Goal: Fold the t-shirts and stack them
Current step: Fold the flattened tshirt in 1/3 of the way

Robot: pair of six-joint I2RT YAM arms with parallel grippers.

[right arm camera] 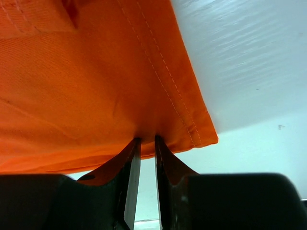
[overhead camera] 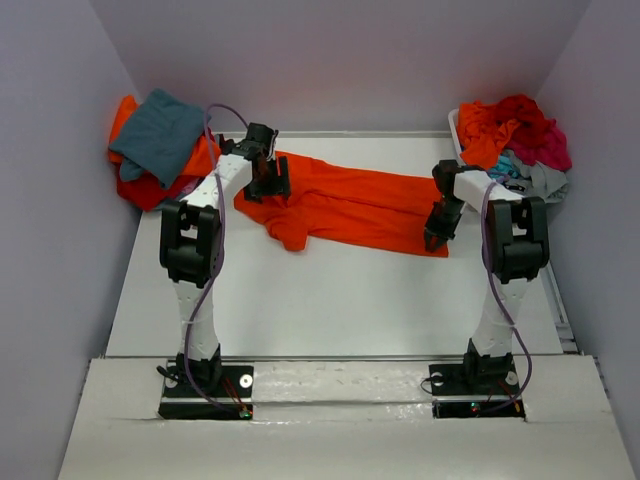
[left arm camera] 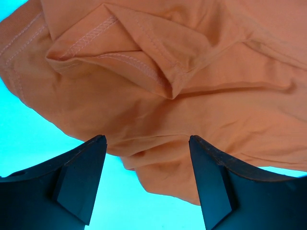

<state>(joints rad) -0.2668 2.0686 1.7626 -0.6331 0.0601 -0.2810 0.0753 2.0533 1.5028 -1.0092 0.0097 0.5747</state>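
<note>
A bright orange t-shirt point(overhead camera: 345, 205) lies spread across the back middle of the white table point(overhead camera: 330, 300). My left gripper point(overhead camera: 268, 180) is over its left end, open and empty; in the left wrist view the fingers point(left arm camera: 81, 167) stand wide apart above a folded, stitched edge of the orange t-shirt point(left arm camera: 158, 96). My right gripper point(overhead camera: 437, 240) is at the shirt's near right corner. In the right wrist view the right gripper point(right arm camera: 146, 139) is slightly open at the hem of the orange t-shirt point(right arm camera: 86, 86), close to its corner.
A pile of shirts lies at the back left, a teal-grey one point(overhead camera: 160, 135) on top of orange and red cloth. At the back right, a white bin point(overhead camera: 455, 125) holds red, orange, magenta and grey shirts point(overhead camera: 515, 130). Grey walls close in three sides.
</note>
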